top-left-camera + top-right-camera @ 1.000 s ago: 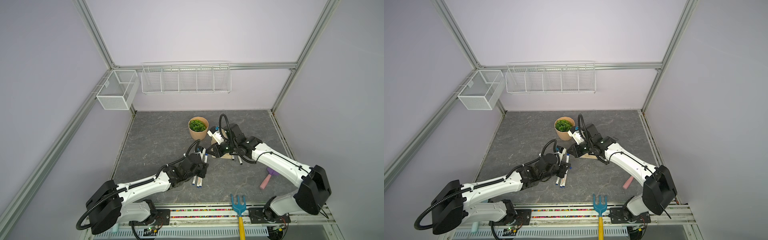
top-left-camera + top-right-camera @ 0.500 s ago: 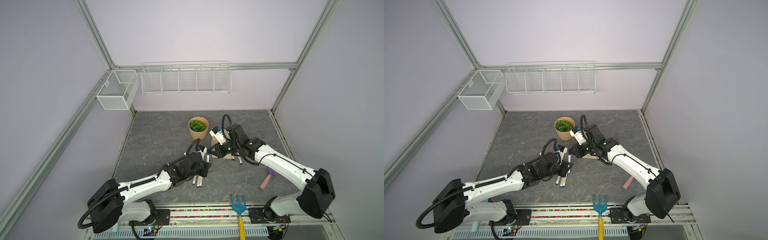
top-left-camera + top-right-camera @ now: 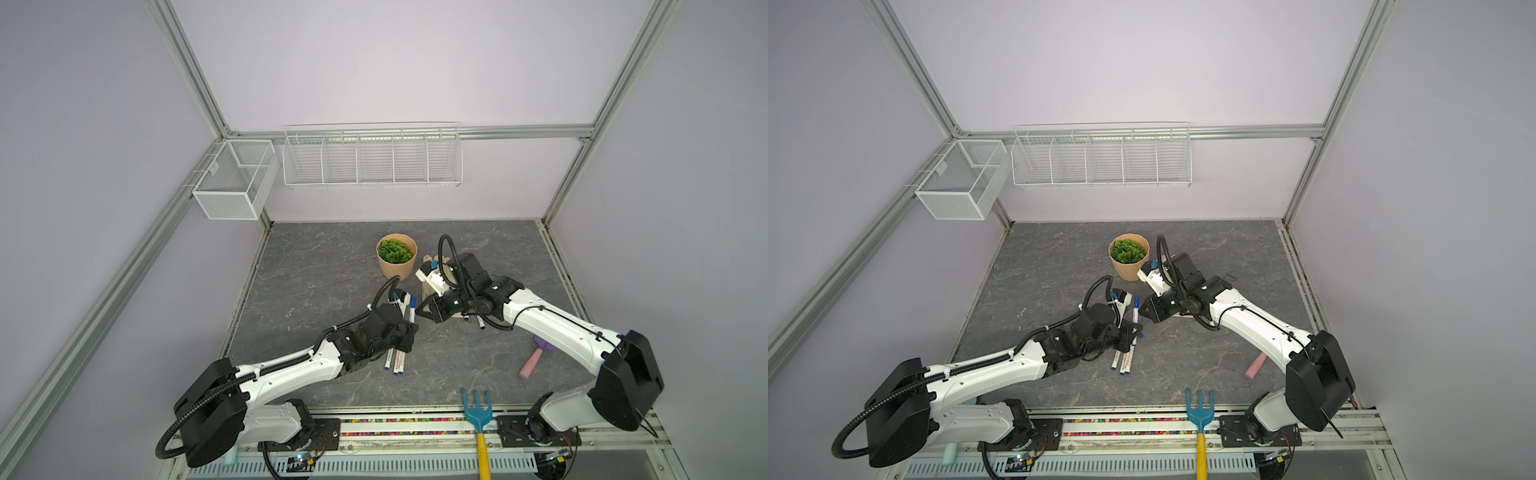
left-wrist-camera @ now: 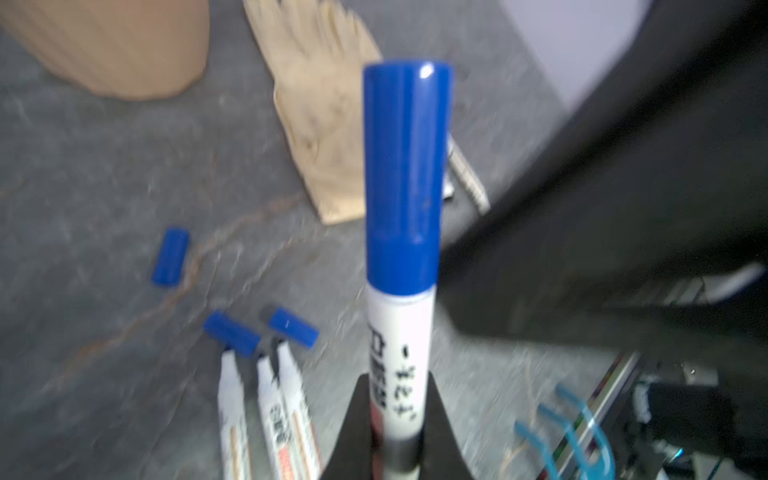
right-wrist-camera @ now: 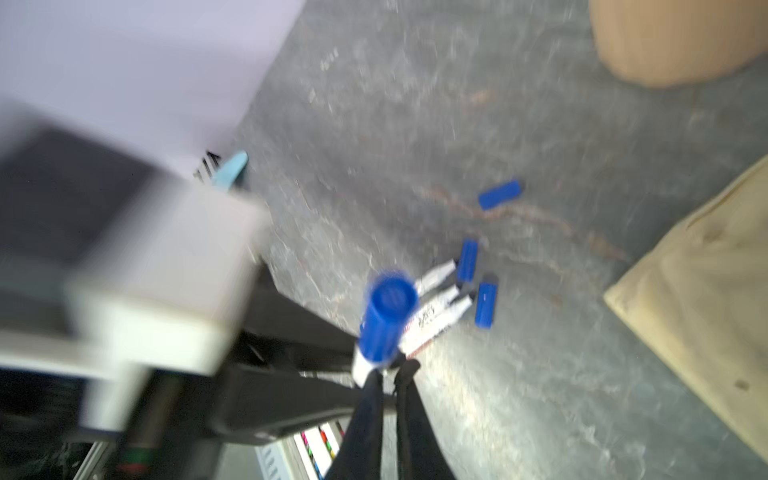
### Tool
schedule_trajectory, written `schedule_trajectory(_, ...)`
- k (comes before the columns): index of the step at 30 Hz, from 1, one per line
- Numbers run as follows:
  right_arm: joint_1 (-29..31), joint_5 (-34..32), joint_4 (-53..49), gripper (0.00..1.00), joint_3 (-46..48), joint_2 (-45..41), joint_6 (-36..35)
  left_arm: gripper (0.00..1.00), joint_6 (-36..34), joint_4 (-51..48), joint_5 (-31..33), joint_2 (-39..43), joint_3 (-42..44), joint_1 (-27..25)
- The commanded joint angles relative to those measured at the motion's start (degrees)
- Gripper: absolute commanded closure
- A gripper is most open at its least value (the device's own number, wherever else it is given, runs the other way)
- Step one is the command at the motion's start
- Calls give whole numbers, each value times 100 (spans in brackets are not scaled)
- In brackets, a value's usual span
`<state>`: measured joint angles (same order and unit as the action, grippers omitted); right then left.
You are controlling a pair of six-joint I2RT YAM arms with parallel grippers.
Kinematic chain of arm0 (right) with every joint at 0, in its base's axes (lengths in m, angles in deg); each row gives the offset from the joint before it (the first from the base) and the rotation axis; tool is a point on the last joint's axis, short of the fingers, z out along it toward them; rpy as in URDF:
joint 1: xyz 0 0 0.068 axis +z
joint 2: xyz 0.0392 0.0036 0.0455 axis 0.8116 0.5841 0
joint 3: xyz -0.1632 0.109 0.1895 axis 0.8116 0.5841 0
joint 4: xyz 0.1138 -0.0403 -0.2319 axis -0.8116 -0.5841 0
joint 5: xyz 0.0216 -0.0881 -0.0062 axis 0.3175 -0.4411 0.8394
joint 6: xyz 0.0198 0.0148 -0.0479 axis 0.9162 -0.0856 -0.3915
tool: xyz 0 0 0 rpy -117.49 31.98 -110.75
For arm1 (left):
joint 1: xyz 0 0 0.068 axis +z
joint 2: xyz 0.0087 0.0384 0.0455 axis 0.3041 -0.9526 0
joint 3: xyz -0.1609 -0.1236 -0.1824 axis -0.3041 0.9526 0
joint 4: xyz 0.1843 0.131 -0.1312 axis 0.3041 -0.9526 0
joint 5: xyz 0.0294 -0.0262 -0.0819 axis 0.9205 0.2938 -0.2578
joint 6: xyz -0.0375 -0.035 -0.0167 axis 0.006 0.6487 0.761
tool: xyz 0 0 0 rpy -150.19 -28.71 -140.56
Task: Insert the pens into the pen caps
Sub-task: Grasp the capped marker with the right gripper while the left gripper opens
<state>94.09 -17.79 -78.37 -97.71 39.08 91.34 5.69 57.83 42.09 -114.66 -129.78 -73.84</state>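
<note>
Glossy blue plastic pen cap, matt marbled tabletop, cloth glove.

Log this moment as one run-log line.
left pincer: shut on pen | blue cap: on held pen | right pincer: shut, empty | loose blue caps: three, lying flat

Soft, even light fills both top views, with only faint shadows. Both wrist views are motion-blurred; a small glare spot glints on the blue cap.
</note>
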Motion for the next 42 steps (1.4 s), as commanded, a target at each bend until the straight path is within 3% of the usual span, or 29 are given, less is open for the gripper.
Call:
schedule_trajectory(1, 222, 149, -1314, 93, 312, 290, -220, 100, -229, 2096, 64, 422, -620, 42)
schedule_trajectory(7, 137, 60, -1070, 84, 20, -1, -59, 100, 66, 2176, -261, 158, -469, 8)
schedule_trajectory(14, -393, -18, -368, 66, 201, -928, 367, 100, 408, 2402, -145, 142, 80, 7)
schedule_trajectory(20, -469, -500, 61, 58, 258, -1584, 439, 100, 508, 2251, -98, 171, 280, -19)
schedule_trajectory(24, -465, -394, 535, 54, 221, -1668, 598, 100, 511, 2202, -74, 153, 326, -105)
schedule_trajectory(36, -259, -29, 1103, 55, -363, -1002, 817, 100, 439, 2109, -89, 109, 291, -178)
schedule_trajectory(42, -154, 33, 1232, 65, -390, -823, 872, 100, 407, 2098, -98, 128, 291, -187)
